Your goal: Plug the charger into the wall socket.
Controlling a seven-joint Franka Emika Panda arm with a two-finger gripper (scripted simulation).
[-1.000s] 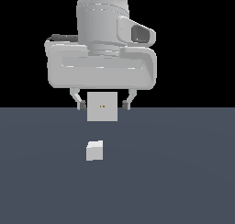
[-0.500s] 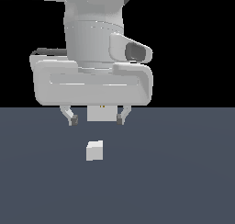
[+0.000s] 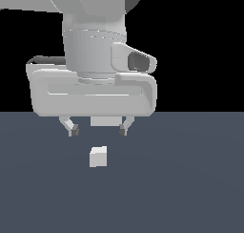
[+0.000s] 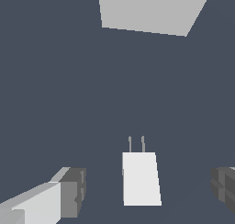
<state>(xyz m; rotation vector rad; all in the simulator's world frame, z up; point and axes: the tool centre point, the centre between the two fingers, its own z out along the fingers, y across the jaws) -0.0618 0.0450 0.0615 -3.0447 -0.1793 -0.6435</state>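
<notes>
A: Where's your gripper (image 3: 97, 130)?

B: It hangs above the dark floor (image 3: 190, 189), jaws spread wide, nothing between them. In the exterior view the charger (image 3: 98, 156) sits on the floor at about 6 o'clock from the fingertips (image 3: 73, 130), apart from them.

A: And the wall socket (image 3: 105, 121)?

B: You see only a pale strip of it behind the gripper, between the fingers. In the wrist view the charger (image 4: 140, 178) lies between both pads, its two prongs (image 4: 137, 144) aimed at the socket plate (image 4: 151, 9), well apart.
</notes>
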